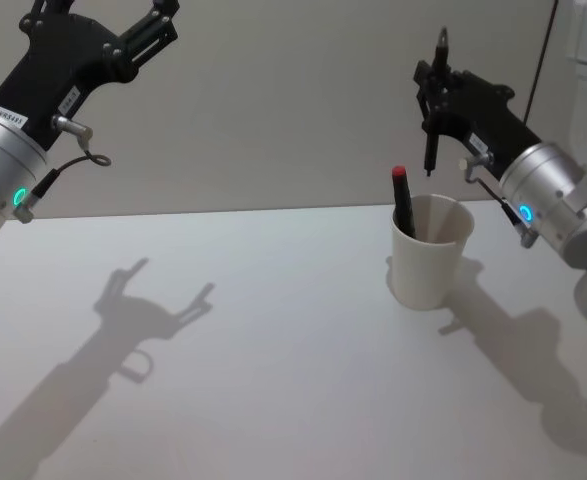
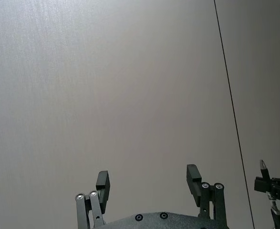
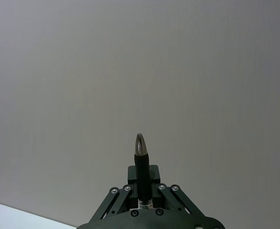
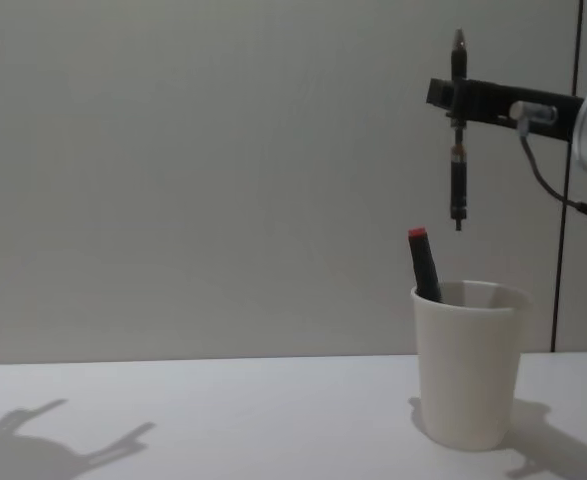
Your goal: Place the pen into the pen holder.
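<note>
Right claw [image 4: 457,95] clamped on black pen [image 4: 458,160], pen vertical, silver tip up, above white paper cup [image 4: 470,365], left claw [image 2: 148,183] spread wide, empty

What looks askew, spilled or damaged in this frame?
Nothing stands out. The white paper cup stands upright with a red-capped black marker leaning inside, and the right gripper holds a slim black pen vertically above it.

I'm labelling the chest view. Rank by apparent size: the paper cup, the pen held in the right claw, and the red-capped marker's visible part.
1. The paper cup, clearly largest.
2. The held pen, long and thin, upright in the right claw above the cup.
3. The red-capped marker, mostly hidden inside the cup.
</note>
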`<state>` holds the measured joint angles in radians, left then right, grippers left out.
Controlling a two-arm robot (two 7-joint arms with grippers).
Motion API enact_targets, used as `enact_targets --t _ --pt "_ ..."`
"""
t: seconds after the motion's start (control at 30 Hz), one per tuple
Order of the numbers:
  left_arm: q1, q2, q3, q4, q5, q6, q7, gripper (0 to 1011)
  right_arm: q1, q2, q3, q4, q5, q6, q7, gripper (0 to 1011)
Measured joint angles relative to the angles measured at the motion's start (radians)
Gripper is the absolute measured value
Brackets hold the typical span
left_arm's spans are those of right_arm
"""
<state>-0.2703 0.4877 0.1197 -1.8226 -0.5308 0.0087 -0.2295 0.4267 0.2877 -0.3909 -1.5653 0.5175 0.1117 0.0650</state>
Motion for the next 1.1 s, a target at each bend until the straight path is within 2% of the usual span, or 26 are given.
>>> enact_targets --t 0.33,0.43,0.47,0.53,0.57,0.77,0.83,0.9,1.0,1.1 --pt "0.0 0.0 0.0 0.0 0.0 0.0 0.0 1001 -0.026 0.016 0.002 -0.035 0.009 0.018 -0.009 145" --pt "0.0 0.0 0.0 0.0 0.0 0.0 0.0 1001 -0.032 0.019 0.003 -0.043 0.01 0.022 -0.011 226" --pt "0.0 0.0 0.0 0.0 0.0 0.0 0.0 1001 -0.033 0.02 0.003 -0.044 0.011 0.023 -0.011 281" --pt "0.0 0.0 0.0 0.0 0.0 0.0 0.0 1001 -0.035 0.021 0.003 -0.046 0.011 0.024 -0.011 318" --pt "0.0 0.0 0.0 0.0 0.0 0.0 0.0 1001 -0.037 0.022 0.003 -0.048 0.012 0.025 -0.012 379" --pt "0.0 0.0 0.0 0.0 0.0 0.0 0.0 1001 -0.042 0.025 0.004 -0.055 0.013 0.028 -0.014 534" --pt "0.0 0.0 0.0 0.0 0.0 0.0 0.0 1001 -0.043 0.025 0.004 -0.057 0.013 0.029 -0.014 640" --pt "0.0 0.0 0.0 0.0 0.0 0.0 0.0 1001 -0.044 0.026 0.004 -0.058 0.014 0.03 -0.014 661" --pt "0.0 0.0 0.0 0.0 0.0 0.0 0.0 1001 -0.045 0.026 0.004 -0.059 0.014 0.031 -0.015 778" --pt "0.0 0.0 0.0 0.0 0.0 0.0 0.0 1001 -0.046 0.027 0.004 -0.06 0.014 0.031 -0.015 850"
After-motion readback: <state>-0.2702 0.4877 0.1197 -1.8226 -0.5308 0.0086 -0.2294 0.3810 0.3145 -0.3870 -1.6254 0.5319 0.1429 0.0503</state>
